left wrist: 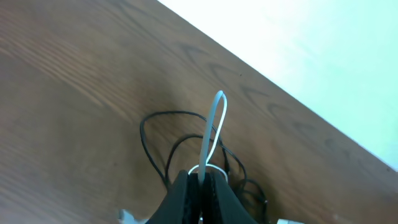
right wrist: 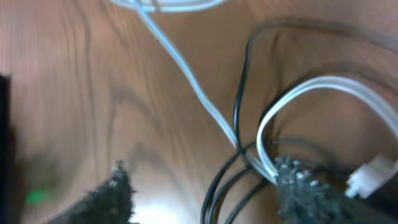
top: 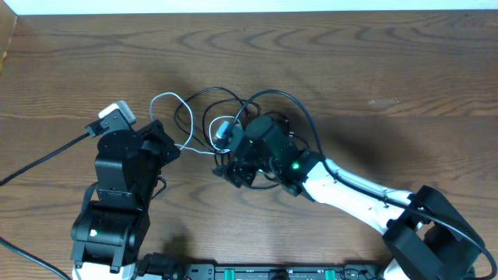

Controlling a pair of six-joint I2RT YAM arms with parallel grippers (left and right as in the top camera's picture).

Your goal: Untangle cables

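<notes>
Finds the white cord (top: 173, 101) threaded through the black cords (top: 272, 97), all knotted together at the middle of the table (top: 389, 62). Pinches a raised loop of white in the left gripper (left wrist: 202, 186), jaws clamped on it, probably to anchor that strand. Holds the right gripper (right wrist: 205, 190) spread apart over the knot, fingers (right wrist: 298, 193) straddling crossed strands, likely lining up a grab.

Around the cables (top: 205, 117), the tabletop (top: 373, 62) lies bare from 10 through 12 to 3 o'clock. The left arm (top: 124, 167) and its thick wire (top: 47, 158) fill 7 to 9. The right arm (top: 350, 187) bars 4 to 6, the right gripper (top: 227, 153) straddling the loops.
</notes>
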